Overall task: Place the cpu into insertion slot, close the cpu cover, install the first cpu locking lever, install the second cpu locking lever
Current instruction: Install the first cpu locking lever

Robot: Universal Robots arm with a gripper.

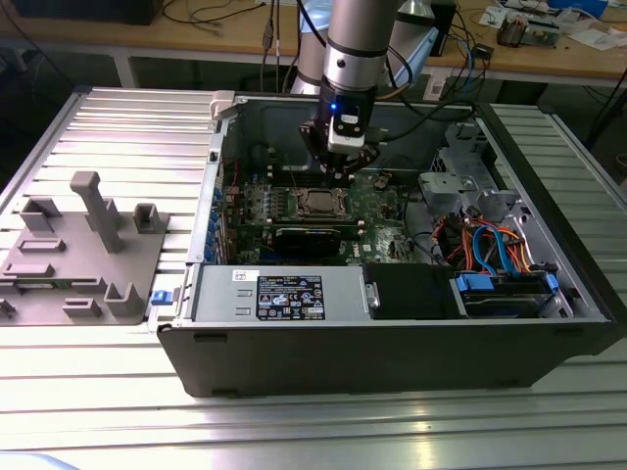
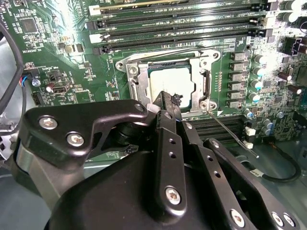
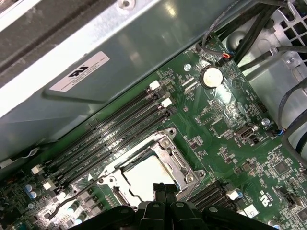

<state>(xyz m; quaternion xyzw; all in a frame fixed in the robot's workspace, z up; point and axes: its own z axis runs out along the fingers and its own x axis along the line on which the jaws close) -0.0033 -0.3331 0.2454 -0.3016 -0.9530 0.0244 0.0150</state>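
The silvery cpu lies flat in the insertion slot on the green board, hiding the slot's contact field. The cpu cover is down around it as a metal frame, also seen in the first wrist view. My gripper hovers just above the near edge of the cpu with its fingers together and nothing between them. One thin locking lever sticks out away from the socket corner, its hooked end free. Another lever runs along the socket's side by the memory slots. In the exterior view my gripper hangs just behind the socket.
Long memory slots run beside the socket. The case's metal wall rises behind them. A power supply and bundled cables fill the case's front and the exterior view's right. A grey fixture stands outside on the exterior view's left.
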